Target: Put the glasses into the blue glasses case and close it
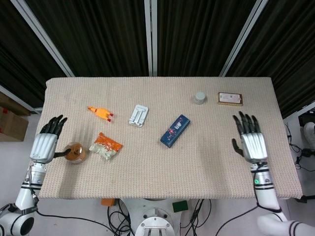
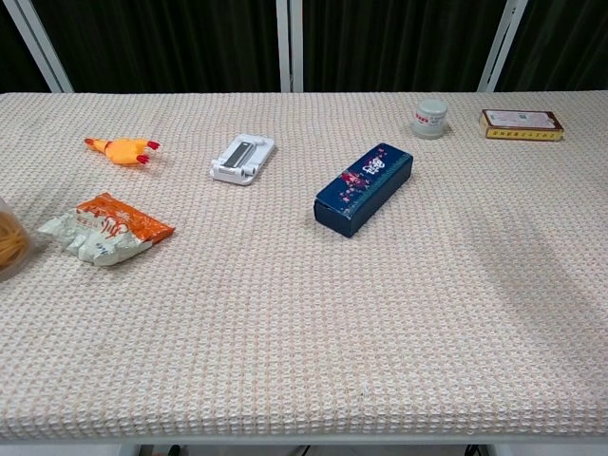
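Fingers of the left hand [image 1: 45, 144] are spread and straight, pointing toward the far edge, with the thumb angled toward an amber jar [image 1: 75, 153] just beside it; whether the thumb tip touches the jar cannot be told. This hand sits at the left edge of the table [image 1: 147, 177], palm down, holding nothing, forearm running back toward the near-left corner. Going right: an orange snack packet [image 1: 106, 146] lies near the jar, a yellow rubber chicken [image 1: 100, 112] farther back, then a white phone stand [image 1: 139, 116]. The blue glasses case [image 1: 174, 131] lies closed near the middle of the table, long axis diagonal, far end turned to the right; in the chest view its lid [image 2: 366, 176] shows a floral print. It is well apart from both hands and nothing touches it. No glasses can be made out on the table. Farther back right stand a small grey jar [image 1: 200, 98] and a flat brown box [image 1: 230, 99]. The right hand [image 1: 252, 141] is near the right edge, palm down, fingers apart and extended toward the far side, empty, thumb out toward the case. Neither hand shows in the chest view.
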Motion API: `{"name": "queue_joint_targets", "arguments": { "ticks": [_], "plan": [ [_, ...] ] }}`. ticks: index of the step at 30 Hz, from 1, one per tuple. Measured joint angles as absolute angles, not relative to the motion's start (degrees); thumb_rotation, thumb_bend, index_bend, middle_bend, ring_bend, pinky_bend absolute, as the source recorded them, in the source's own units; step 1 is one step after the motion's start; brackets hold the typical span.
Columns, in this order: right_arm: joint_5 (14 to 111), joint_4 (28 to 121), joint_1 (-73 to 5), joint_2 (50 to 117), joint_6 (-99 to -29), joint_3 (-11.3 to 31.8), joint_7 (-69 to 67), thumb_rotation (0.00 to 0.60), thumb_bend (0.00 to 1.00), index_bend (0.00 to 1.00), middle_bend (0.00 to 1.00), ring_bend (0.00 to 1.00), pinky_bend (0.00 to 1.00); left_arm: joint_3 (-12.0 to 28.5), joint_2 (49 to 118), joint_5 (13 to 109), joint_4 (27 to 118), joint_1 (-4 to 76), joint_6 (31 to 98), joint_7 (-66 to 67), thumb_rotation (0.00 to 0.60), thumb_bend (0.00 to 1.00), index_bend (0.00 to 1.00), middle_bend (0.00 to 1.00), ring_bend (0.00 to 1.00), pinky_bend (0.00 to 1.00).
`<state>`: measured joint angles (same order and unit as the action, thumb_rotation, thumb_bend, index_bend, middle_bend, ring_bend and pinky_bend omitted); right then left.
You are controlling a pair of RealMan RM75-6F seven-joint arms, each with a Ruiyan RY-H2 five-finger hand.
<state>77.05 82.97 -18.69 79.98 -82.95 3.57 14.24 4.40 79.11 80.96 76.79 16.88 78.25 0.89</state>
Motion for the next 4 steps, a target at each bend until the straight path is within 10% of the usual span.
{"name": "queue_joint_targets", "arguments": {
  "ticks": [4],
  "plan": [
    [74.59, 85.37, -11.96, 74.6, -83.93, 0.82, 13.33, 0.6, 0.44, 0.0, 0.0, 0.0, 0.0, 3.75, 78.12, 81.0, 77.8, 15.63, 79.02, 1.91, 0.565, 0.04, 0.05, 0.0, 0.03, 0.2]
  ]
}}
